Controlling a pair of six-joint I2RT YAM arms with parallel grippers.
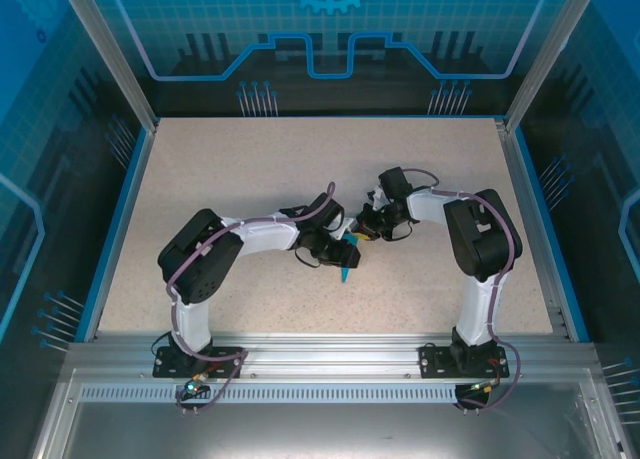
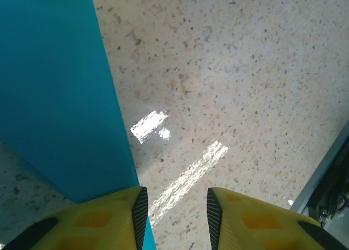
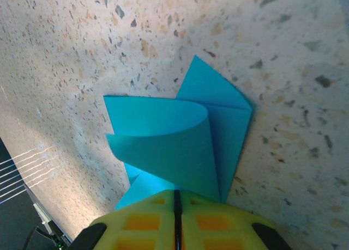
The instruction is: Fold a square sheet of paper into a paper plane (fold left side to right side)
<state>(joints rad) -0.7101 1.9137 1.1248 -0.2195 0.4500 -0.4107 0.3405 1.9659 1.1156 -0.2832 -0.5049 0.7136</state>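
The square sheet of paper point(image 3: 163, 146) is bright cyan and lies partly folded on the speckled tabletop, with one flap curled up in a loop. That flap runs in under the tips of my right gripper point(image 3: 176, 193), whose yellow fingers are pressed shut on its near edge. In the left wrist view the paper point(image 2: 54, 97) fills the left side and passes under the left finger point(image 2: 117, 217). My left gripper point(image 2: 174, 206) is open, with bare table in its gap. From above, both grippers meet at mid-table, left point(image 1: 345, 254) and right point(image 1: 365, 234), with a paper tip point(image 1: 345, 273) showing below them.
The speckled beige tabletop point(image 1: 300, 169) stretches free behind and to both sides of the arms. Blue rims edge it left point(image 1: 118, 229) and right point(image 1: 535, 229). A grey frame rail point(image 2: 327, 168) crosses the lower right of the left wrist view.
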